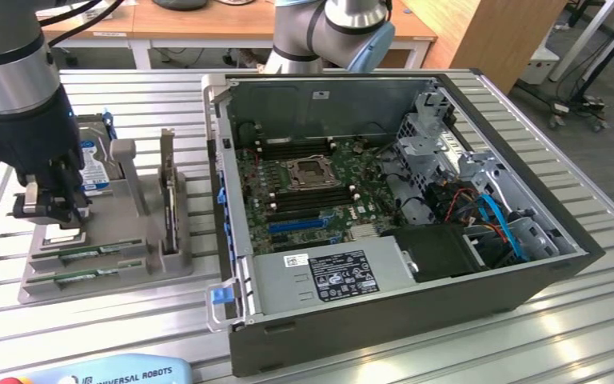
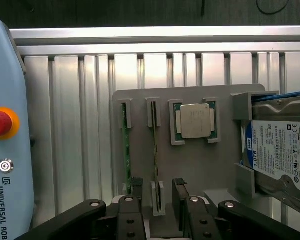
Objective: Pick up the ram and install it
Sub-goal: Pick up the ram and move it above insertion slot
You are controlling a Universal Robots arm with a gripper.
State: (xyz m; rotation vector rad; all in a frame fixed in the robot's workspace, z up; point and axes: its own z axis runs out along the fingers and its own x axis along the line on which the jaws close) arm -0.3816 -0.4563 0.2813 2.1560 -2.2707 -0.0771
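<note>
We note the ram point(image 2: 154, 145), a thin green board seen edge-on, standing in a slot of the grey holder point(image 2: 190, 165) on the worktop point(image 2: 70, 125), set between the spread, empty fingers point(image 2: 180, 192), clear of both.

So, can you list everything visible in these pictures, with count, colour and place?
RAM sticks: two, green, upright in the holder's slots.
processor chip: one, silver, in the holder's square pocket.
hard drive: one, silver, blue label, at the holder's end.
holder: one, grey, on the table.
computer case: one, dark, open, exterior view's right.
teach pendant: one, light blue, on the table.
table: one, silver, slatted.
gripper: one, black, open, fingers either side of one RAM stick.
</note>
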